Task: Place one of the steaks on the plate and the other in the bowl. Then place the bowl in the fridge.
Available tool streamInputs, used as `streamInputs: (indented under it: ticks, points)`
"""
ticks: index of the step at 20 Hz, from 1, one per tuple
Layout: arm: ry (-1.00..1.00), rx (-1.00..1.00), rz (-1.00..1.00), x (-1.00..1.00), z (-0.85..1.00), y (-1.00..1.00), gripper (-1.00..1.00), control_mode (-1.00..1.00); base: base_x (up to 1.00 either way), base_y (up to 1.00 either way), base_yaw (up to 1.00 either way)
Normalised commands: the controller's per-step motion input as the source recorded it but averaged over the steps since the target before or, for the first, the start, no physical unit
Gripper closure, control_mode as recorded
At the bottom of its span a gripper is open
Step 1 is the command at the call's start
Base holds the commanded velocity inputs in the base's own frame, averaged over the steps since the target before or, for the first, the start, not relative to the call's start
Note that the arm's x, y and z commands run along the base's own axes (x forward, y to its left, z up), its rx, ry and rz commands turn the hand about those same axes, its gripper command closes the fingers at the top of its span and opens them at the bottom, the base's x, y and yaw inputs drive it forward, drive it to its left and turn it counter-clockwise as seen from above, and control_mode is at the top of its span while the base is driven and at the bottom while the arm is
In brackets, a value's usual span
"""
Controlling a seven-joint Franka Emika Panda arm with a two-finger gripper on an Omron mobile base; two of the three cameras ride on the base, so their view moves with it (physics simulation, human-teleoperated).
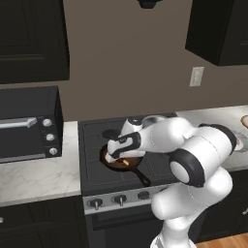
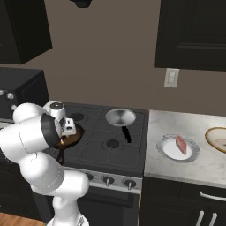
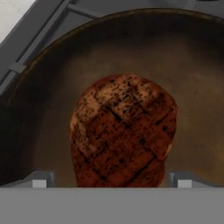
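A reddish-brown steak [image 3: 124,131] with dark grill marks lies flat in the black skillet [image 3: 43,109] on the stove's front left burner. My gripper [image 3: 111,181] hangs open just above it, and the two fingertips [image 3: 39,180] stand wide on either side of the meat without touching it. From the base views the hand [image 1: 114,155] reaches down into the skillet [image 2: 70,139]. The other steak [image 2: 181,145], pinkish-red, rests on the grey plate [image 2: 165,149] on the right counter. The beige bowl [image 2: 217,139] stands empty at the far right. The fridge is out of view.
A shiny silver pan [image 2: 120,117] with a dark handle sits on the back right burner. A black microwave [image 1: 26,123] stands on the marble counter [image 1: 38,177] left of the stove. Dark cabinets hang overhead.
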Motion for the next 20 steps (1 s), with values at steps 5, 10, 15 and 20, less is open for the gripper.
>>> streamInputs:
  ticks: [5,10,15,20]
  points:
    - [0.0,-0.01,0.02,0.04,-0.31,0.05,-1.0,-1.0,0.0,0.0,0.0]
    - [0.0,-0.01,0.04,0.04,-0.3,0.0,1.0,-1.0,0.0,0.0,0.0]
    - [-0.05,0.0,0.01,0.04,0.0,0.0,1.0,-1.0,0.0,0.0,0.0]
    - [-0.24,0.0,0.0,-0.27,0.15,-0.14,1.0,-1.0,0.0,0.0,0.0]
